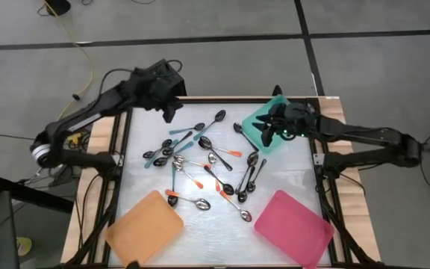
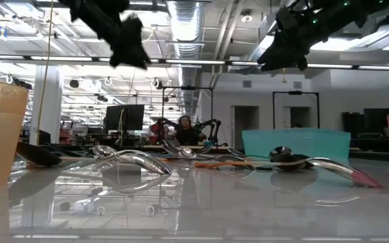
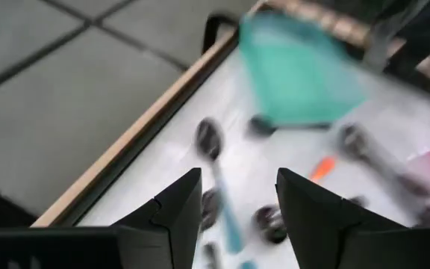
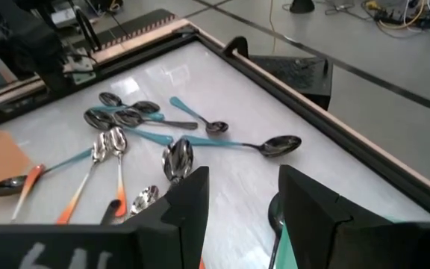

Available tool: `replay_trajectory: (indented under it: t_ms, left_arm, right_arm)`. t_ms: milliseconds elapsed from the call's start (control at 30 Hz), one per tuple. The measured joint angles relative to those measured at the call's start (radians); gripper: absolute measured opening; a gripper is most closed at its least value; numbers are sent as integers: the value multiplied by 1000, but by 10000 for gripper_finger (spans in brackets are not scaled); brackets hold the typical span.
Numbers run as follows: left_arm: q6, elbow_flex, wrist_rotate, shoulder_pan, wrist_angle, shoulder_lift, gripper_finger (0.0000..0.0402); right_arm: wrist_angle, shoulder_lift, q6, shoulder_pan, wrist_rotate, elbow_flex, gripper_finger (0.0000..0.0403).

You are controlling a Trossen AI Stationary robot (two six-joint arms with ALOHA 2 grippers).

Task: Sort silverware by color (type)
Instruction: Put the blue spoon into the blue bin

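Hovering open and empty, the left gripper (image 1: 169, 112) and right gripper (image 1: 262, 128) are risking pinching two at once, since the spoons (image 1: 204, 161) are lying tangled mid-table between the trays (image 1: 144, 228).
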Motion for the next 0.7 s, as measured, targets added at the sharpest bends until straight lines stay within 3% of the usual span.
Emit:
replay_trajectory:
  t_ms: [133, 300, 700]
  left_arm:
    - [60, 0, 9, 60, -48, 132, 158]
    - [157, 0, 7, 41, -85, 268, 158]
    - [221, 0, -315, -128, -12, 426, 158]
  right_arm:
    - [0, 27, 0, 1, 1, 0, 171]
    - [1, 66, 0, 1, 3, 0, 171]
    - [5, 177, 0, 1, 5, 1, 171]
